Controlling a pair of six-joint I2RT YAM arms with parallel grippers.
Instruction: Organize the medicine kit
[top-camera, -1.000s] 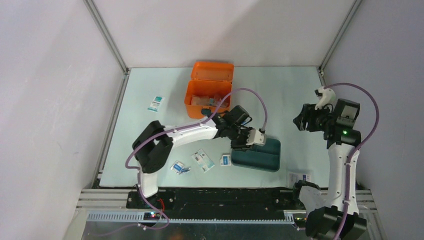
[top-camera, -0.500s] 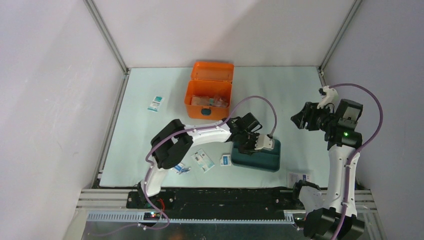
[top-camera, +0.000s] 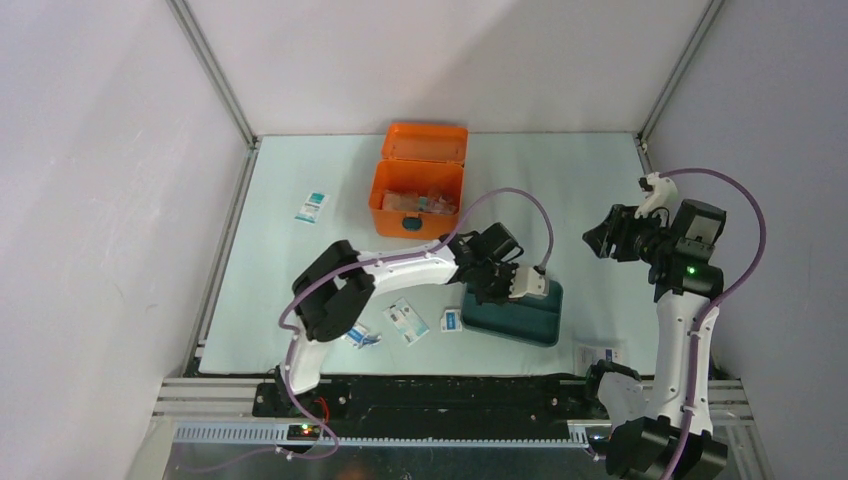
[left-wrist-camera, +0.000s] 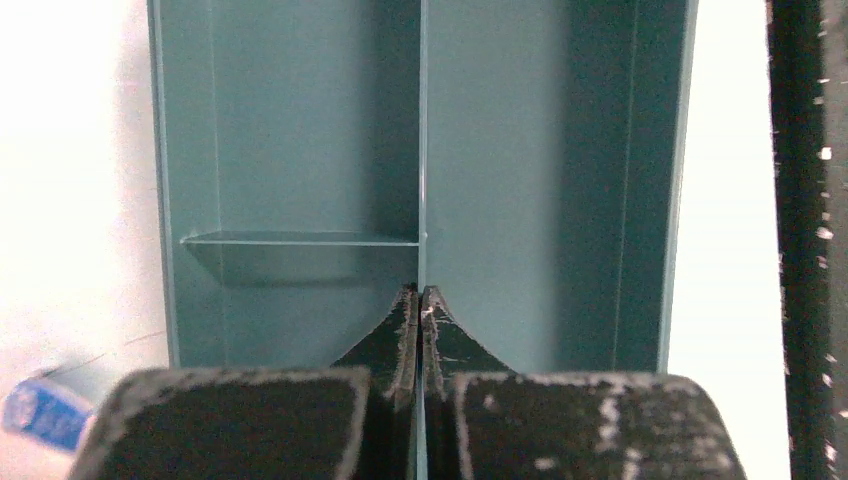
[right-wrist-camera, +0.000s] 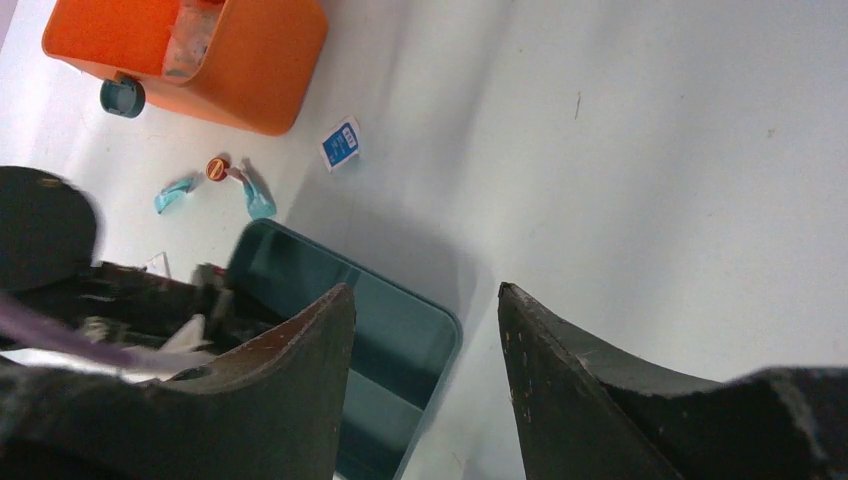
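Observation:
The medicine kit (top-camera: 417, 195) is a bright orange box standing open at the back of the table, with items inside; the right wrist view shows its corner (right-wrist-camera: 240, 70). A dark teal compartment tray (top-camera: 528, 320) lies in front of it. My left gripper (top-camera: 503, 296) reaches down into this tray. In the left wrist view the tray (left-wrist-camera: 300, 150) fills the frame, and my left gripper (left-wrist-camera: 419, 292) is shut on its thin centre divider. My right gripper (top-camera: 597, 240) hangs in the air to the right, its jaws open and empty (right-wrist-camera: 424, 290).
Small medicine packets lie loose on the mat: one at the left (top-camera: 312, 207), several near the front (top-camera: 406, 320) (top-camera: 452, 320) (top-camera: 362, 336), one at the front right (top-camera: 597, 354). A blue packet (right-wrist-camera: 341, 143) and an orange-capped item (right-wrist-camera: 215, 168) lie beside the kit.
My left arm has moved right and down into the teal tray, and its jaws have closed on the divider. The right arm has barely shifted.

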